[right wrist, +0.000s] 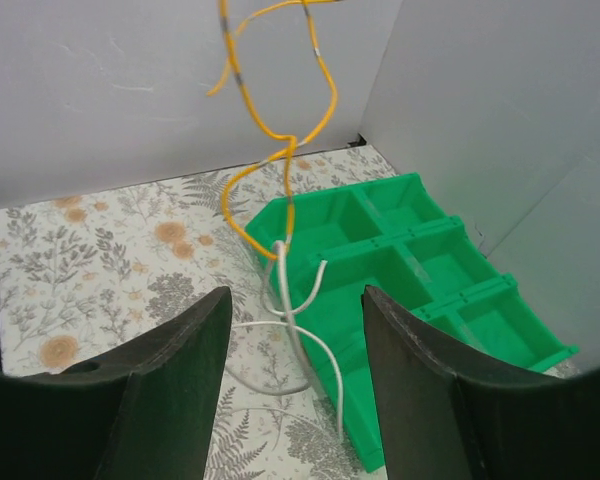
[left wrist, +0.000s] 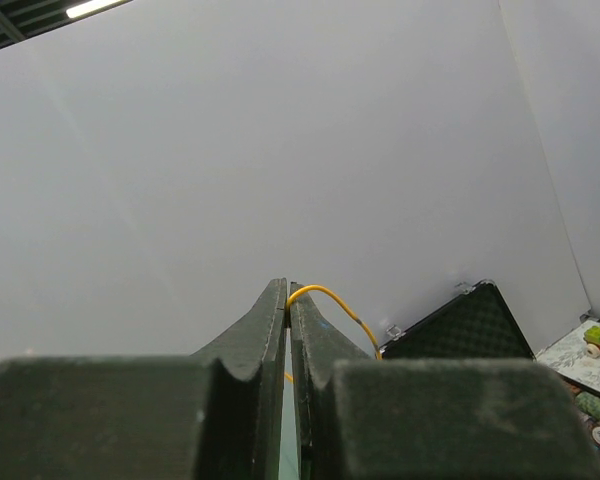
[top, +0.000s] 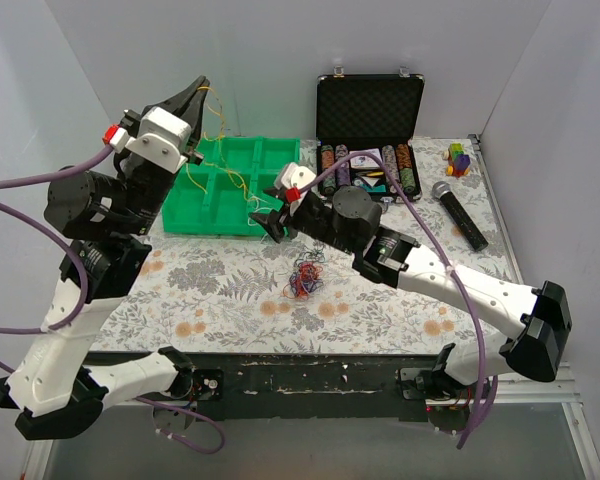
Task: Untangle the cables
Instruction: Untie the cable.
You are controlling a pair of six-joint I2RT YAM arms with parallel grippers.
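Grey-and-tan floral print covered the table (top: 210, 290), the largest thing in view. Toward its back left lay a green tray (top: 230, 190) divided into open compartments. Just to its right stood a black case (top: 370, 105), lid upright, with rows of poker chips (top: 365, 165) in its base.

The left gripper (top: 195, 95) was raised high above the tray's left end, pointing up toward the back wall. In the left wrist view its fingers (left wrist: 265, 330) were pressed together, pinching the orange cable (left wrist: 330, 298), which arched out from between the tips. The right gripper (top: 270, 222) was well above the table by the tray's near right corner. In the right wrist view its fingers (right wrist: 180, 340) were spread apart and closed on nothing.

A black microphone (top: 460, 212) lay at an angle near the right edge, and a small stack of coloured blocks (top: 459, 158) sat behind it, by the wall.

On the cloth, just in front of the right gripper, lay a small tangle (top: 305, 278) of red, blue and dark cables, touching neither gripper. The orange cable hung in loose curls from the raised left gripper down across the tray. In the right wrist view its lower end met the white cables (right wrist: 300, 340) above the tray's corner. These dropped through the gap between the open fingers and hung in loose loops in the air. Whether they touched either finger could not be told.
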